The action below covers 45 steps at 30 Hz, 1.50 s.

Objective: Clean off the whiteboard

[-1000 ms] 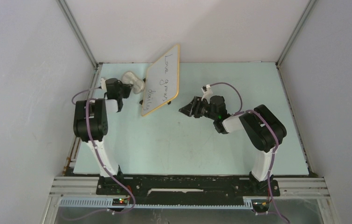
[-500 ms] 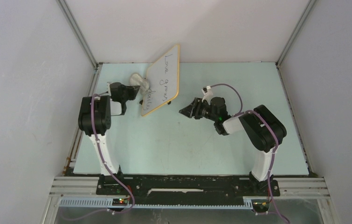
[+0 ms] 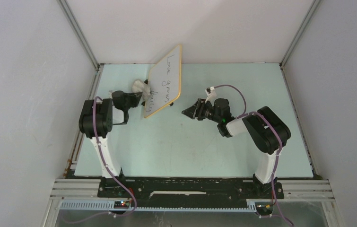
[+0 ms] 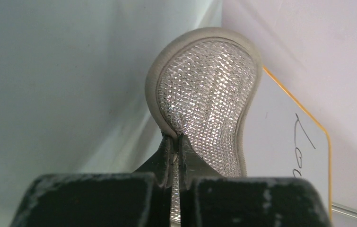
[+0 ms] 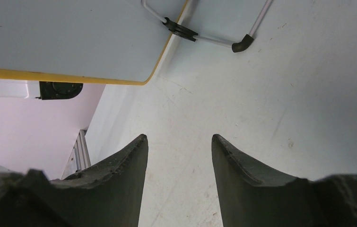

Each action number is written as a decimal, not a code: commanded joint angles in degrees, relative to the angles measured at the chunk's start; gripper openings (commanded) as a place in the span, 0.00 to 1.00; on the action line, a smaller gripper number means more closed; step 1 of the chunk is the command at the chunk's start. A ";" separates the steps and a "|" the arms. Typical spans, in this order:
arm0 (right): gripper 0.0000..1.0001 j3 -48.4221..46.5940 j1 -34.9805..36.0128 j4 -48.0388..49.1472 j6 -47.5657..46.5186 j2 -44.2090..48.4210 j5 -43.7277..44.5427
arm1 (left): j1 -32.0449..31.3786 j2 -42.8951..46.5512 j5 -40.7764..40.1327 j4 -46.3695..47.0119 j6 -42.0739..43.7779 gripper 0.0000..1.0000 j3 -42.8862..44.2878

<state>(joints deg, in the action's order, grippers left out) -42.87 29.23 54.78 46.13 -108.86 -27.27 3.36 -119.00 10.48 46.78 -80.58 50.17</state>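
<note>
The whiteboard (image 3: 164, 80) stands tilted at the back middle of the table, orange-framed, with dark handwriting on its face. My left gripper (image 3: 136, 98) is shut on a grey oval cloth pad (image 3: 141, 87) and holds it right beside the board's left face. In the left wrist view the gripper (image 4: 176, 139) pinches the pad (image 4: 209, 99), and the board (image 4: 285, 151) is at the right with writing showing. My right gripper (image 3: 189, 111) is open and empty, low over the table to the right of the board. The right wrist view shows the gripper (image 5: 178, 139) and the board's back (image 5: 72, 38).
The pale green table (image 3: 195, 146) is enclosed by grey walls with metal posts at the back corners. The board's wire stand with a black foot (image 5: 240, 45) rests on the table behind it. A black part of the left arm (image 5: 60, 90) shows under the board's edge.
My left gripper has carried the cloth pad right and toward me, from beyond the board's left side to beside its face. The right arm has barely moved.
</note>
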 commanded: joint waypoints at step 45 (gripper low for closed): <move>0.74 -11.71 2.15 -40.43 4.34 28.21 18.82 | -0.59 14.63 18.94 -27.65 27.92 0.00 17.57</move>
<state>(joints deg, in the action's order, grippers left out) -45.15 29.93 34.28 45.87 -85.97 -18.70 5.52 -107.04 26.61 23.70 -56.01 58.61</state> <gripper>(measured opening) 0.732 0.015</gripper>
